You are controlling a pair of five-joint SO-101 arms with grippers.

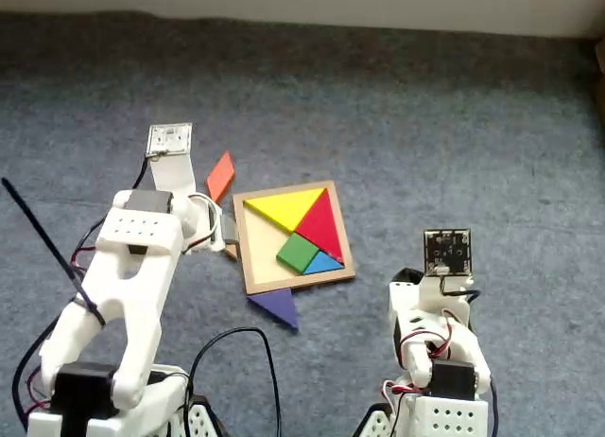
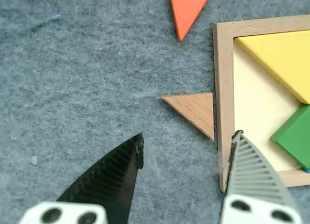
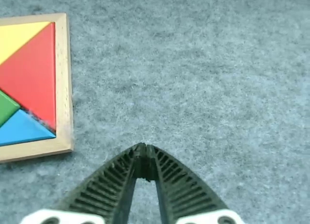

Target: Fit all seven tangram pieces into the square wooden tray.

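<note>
The tray (image 1: pixel 242 248) lies on grey carpet (image 1: pixel 454 125) near the middle of the table. It holds four pieces: a yellow triangle (image 1: pixel 282 208) along its far side, a red triangle (image 1: pixel 321 227) on its right, a green square (image 1: pixel 299 253) nearer the middle and a small blue triangle (image 1: pixel 324 263) at its near right corner. The left part of its floor is bare wood. A plain wooden triangle (image 2: pixel 193 111) lies on the carpet outside, against the tray's left rim. An orange piece (image 1: pixel 220 176) lies just beyond the far left corner and a purple triangle (image 1: pixel 276 305) just below the near rim. The left gripper (image 2: pixel 188 139) hangs over the wooden triangle with its pincer spread wide, the black finger over carpet and the grey one over the rim. The right gripper (image 3: pixel 145 153) is well to the right of the tray above bare carpet, its pincer closed tip to tip on nothing.
</note>
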